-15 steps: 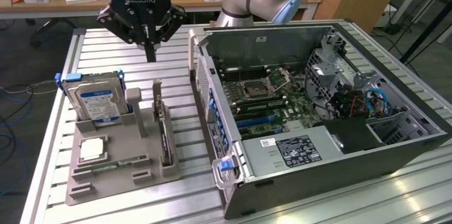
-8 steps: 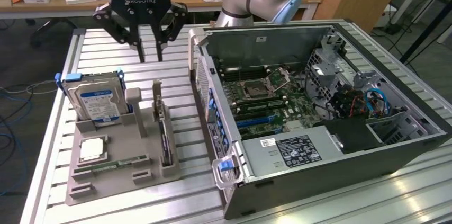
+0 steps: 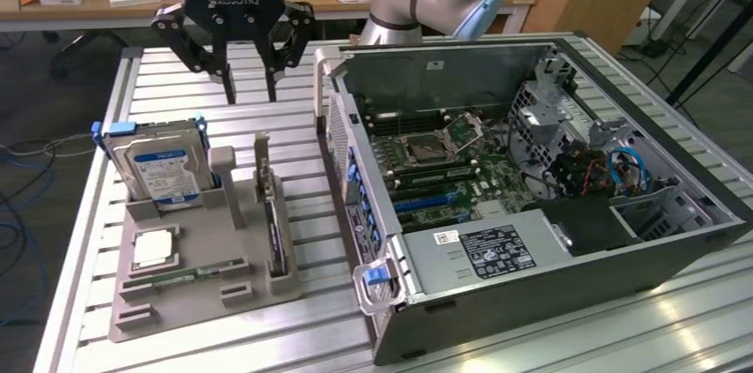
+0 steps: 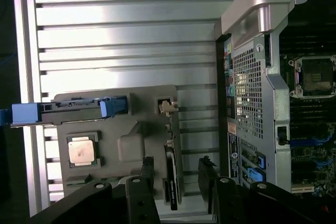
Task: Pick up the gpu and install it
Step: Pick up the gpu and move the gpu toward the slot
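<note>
While I am standing beside the table (image 3: 659,329), the gripper (image 3: 250,95) is hanging high above it with its two black fingers (image 3: 231,82) spread wide and holding nothing. It is not touching any part.

The gpu (image 3: 274,232) is waiting in the grey holder (image 3: 200,294), well apart from the gripper. It is standing on its long edge in a narrow slot, just beside the hard drive (image 3: 171,170), which is also standing upright in its own pocket. I think the card is kept on edge like this so that its upper edge is sticking out free and a finger can come down on each face of it.

From the wrist view the reason for the pose is becoming clearer: the gpu (image 4: 172,179) is appearing edge-on as a thin dark strip, and it is lying in the gap of the gripper (image 4: 177,161), so the open hand seems to be lining up over the card (not over the processor (image 4: 81,150), which is lying flat further along the holder (image 4: 126,145)).

The computer case (image 3: 471,302) is lying on its side next to the holder with its cover off, so the motherboard (image 3: 482,166) is facing upward, probably so that a card can go in from above. No card is sitting in it yet, as far as I can see.
</note>
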